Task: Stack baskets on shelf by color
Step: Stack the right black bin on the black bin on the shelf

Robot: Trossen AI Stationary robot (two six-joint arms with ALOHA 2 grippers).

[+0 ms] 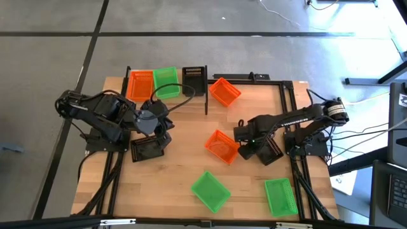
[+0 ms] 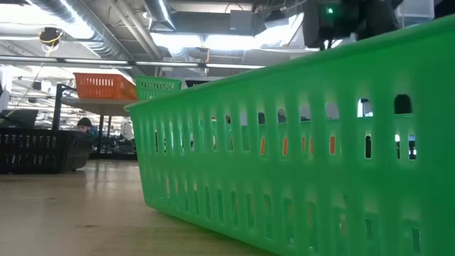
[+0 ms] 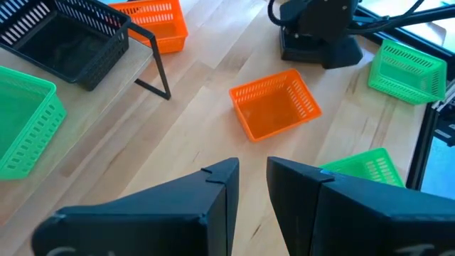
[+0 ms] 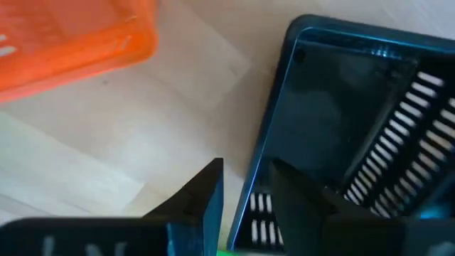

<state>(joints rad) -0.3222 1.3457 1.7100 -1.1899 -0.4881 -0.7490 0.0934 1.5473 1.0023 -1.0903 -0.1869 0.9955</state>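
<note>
Showing no readable writing: orange basket (image 3: 276, 110), black basket (image 4: 348, 121).

The left arm reaches from its base at the counter's left edge toward the middle, elbow bent, its left claw (image 1: 160, 124) pointing inward with the two dark fingers (image 3: 213, 192) standing slightly apart and nothing between them. The right arm stretches from its base at the right edge leftward across the counter, forearm nearly level, ending in the right claw (image 1: 243, 137) tipped downward close to the surface, its fingers (image 4: 202, 195) parted by a narrow gap and gripping nothing
</note>
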